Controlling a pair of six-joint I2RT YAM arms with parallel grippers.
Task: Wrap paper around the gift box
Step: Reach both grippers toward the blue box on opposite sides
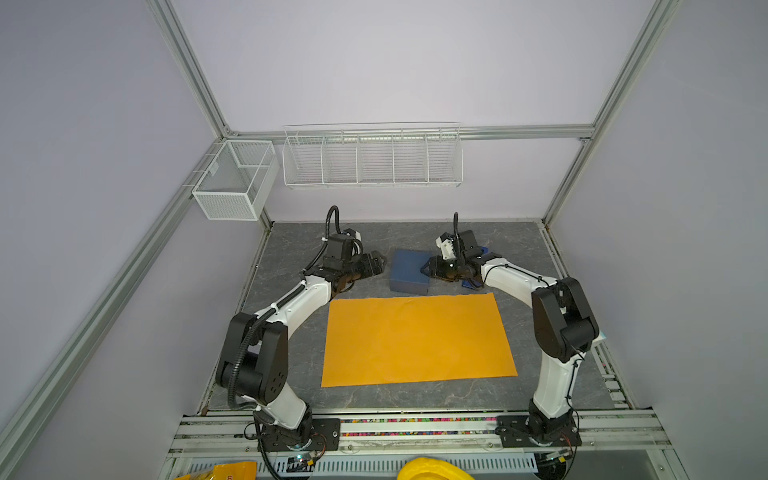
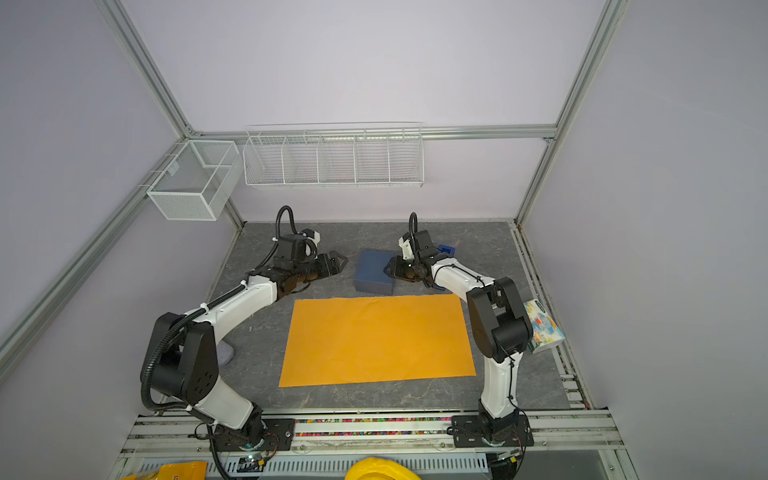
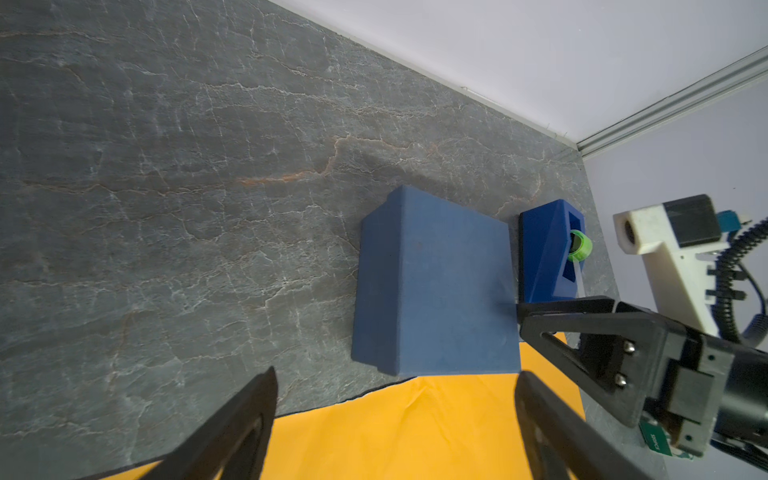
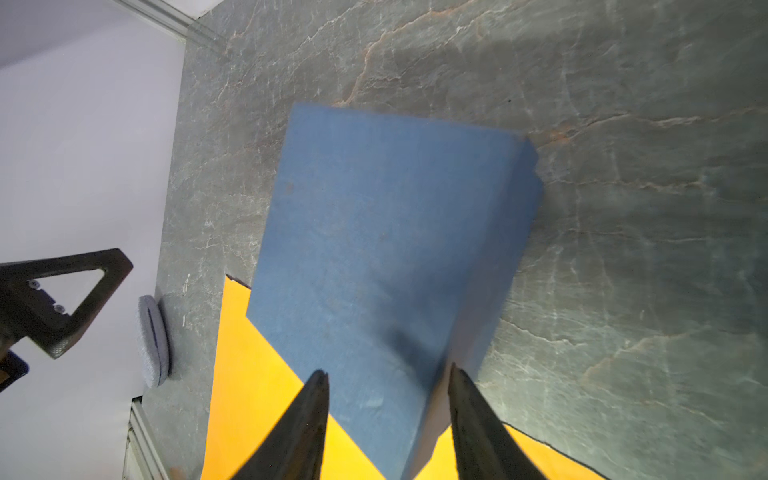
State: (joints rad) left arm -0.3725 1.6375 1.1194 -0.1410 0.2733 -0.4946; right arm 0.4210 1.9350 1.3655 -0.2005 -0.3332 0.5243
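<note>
**Workcell, seen from above and from both wrists.** One gift box (image 1: 409, 270) lies flat, top face up, on the grey stone-patterned table (image 1: 519, 249). It sits just behind the far long edge of the single sheet of paper (image 1: 417, 340). In the left wrist view the gift box (image 3: 436, 286) meets or slightly overlaps that edge of the paper (image 3: 395, 428). The box is nearly square, so no long axis can be named; its sides run roughly parallel to the paper's edges. The paper lies flat, its long axis running across the table from arm to arm.

Two grippers flank the box. The left gripper (image 1: 380, 264) stands just beside the box's left side and apart from it, with its jaws spread wide and nothing between them. The right gripper (image 1: 428, 269) reaches the box's right side. In the right wrist view, the right gripper (image 4: 388, 370) has its jaws part-way closed astride an edge of the gift box (image 4: 386, 249), one finger over the top face and the other against a side wall. Whether they clamp the box cannot be told, because the box is blurred there and its nearest corner runs out of frame.

One bright-blue tape dispenser (image 3: 548, 249) with a green roll stands just beyond the box's right side. In both top views the right gripper hides most of it. One patterned packet (image 2: 542, 328) is half hidden behind the right arm's elbow. One grey round pad (image 4: 153, 340) lies by the left wall.
</note>
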